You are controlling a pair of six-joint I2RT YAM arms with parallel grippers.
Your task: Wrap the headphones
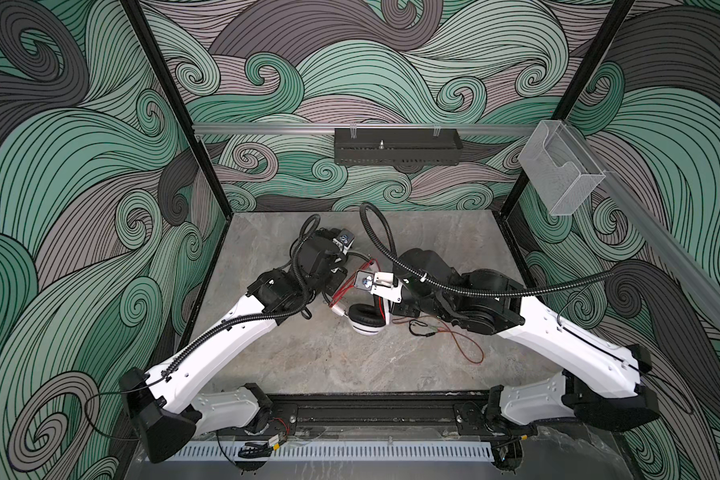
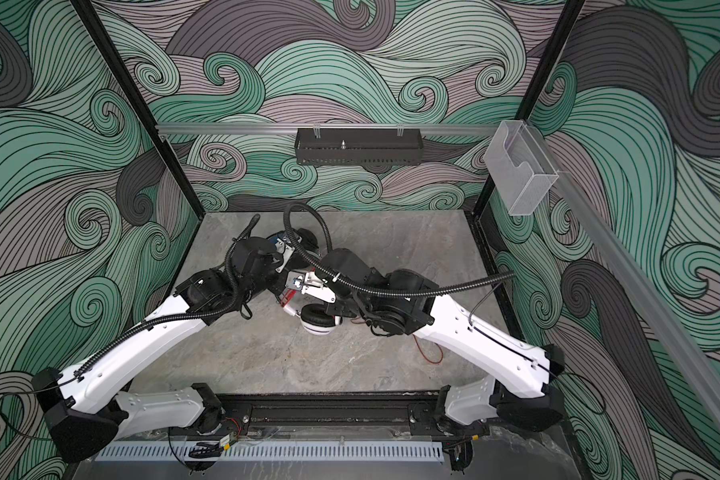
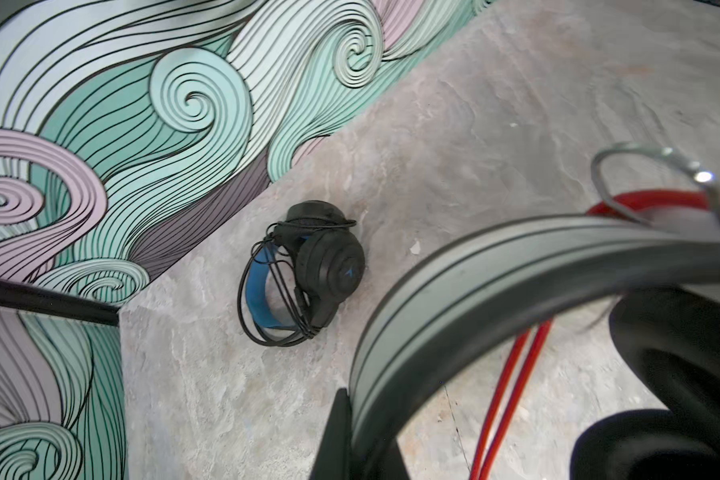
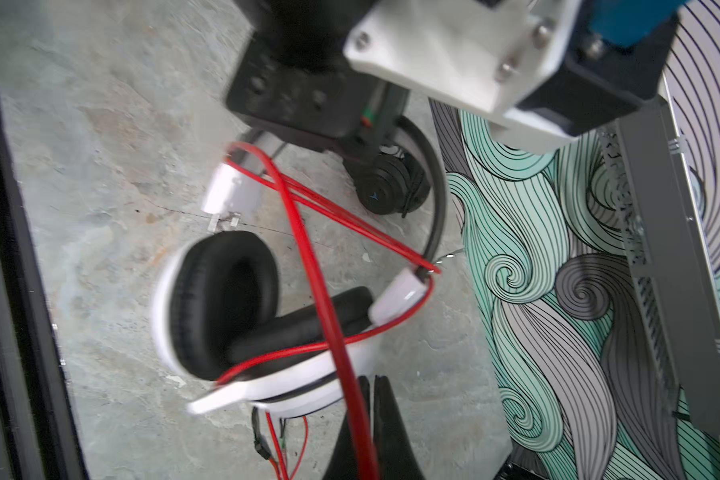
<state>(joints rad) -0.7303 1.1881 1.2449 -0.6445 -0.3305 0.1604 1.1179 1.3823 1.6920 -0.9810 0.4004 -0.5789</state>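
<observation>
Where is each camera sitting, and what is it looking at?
Both top views: high above the front, looking down at the table; the left arm and right arm show.
Left wrist: on the left arm, facing the black headphones by the wall; the left hand grips the white headphones' band.
Right wrist: on the right arm, facing the white headphones; the right hand pinches the red cable.
Shared: both wrist views show both headphones.

Front tabletop (image 1: 308, 365) open, white headset (image 1: 366, 322) and red cable (image 4: 327, 316) cluttering centre, black headset (image 3: 329, 266) near back wall (image 1: 350, 187).
</observation>
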